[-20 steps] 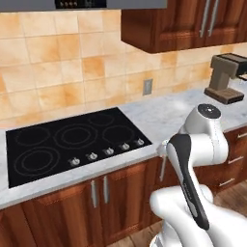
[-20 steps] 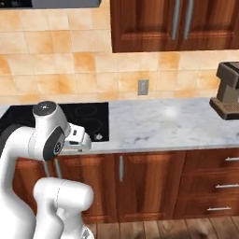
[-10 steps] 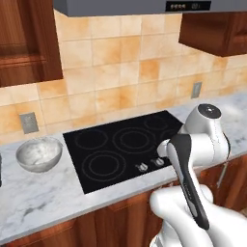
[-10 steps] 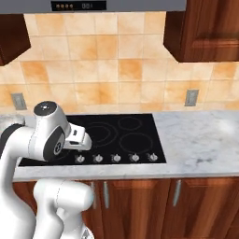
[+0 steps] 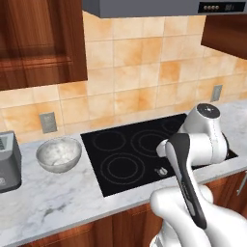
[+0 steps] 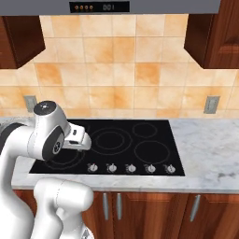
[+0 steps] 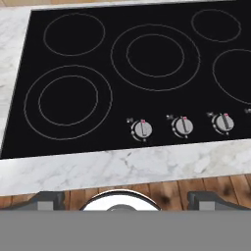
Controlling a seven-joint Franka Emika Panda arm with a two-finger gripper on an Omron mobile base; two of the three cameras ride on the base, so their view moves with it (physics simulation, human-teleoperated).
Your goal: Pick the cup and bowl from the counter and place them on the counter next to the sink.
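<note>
The bowl (image 5: 59, 153), silvery-grey with a white speckled inside, stands upright on the white marble counter (image 5: 53, 202) just left of the black cooktop (image 5: 140, 149). My gripper (image 7: 126, 200) hangs above the cooktop's front edge, well to the right of the bowl. Its fingertips (image 7: 46, 198) stand far apart with nothing between them, so it is open. Below it the hand view takes in the cooktop (image 7: 137, 73), a strip of counter (image 7: 122, 169) and wooden floor. The cup and the sink are out of view.
A grey appliance (image 5: 7, 161) stands at the counter's left end beside the bowl. Knobs (image 7: 142, 130) line the cooktop's front. Wall outlets (image 5: 47, 121) (image 6: 211, 104) sit on the tiled backsplash. Upper cabinets (image 5: 38, 38) and a range hood (image 6: 121, 6) hang overhead. More counter (image 6: 205, 149) runs right of the cooktop.
The base has driven left along the counter, so the whole scene has slid right. The coffee machine has left the views and the bowl has come in. The arm's pose is unchanged.
</note>
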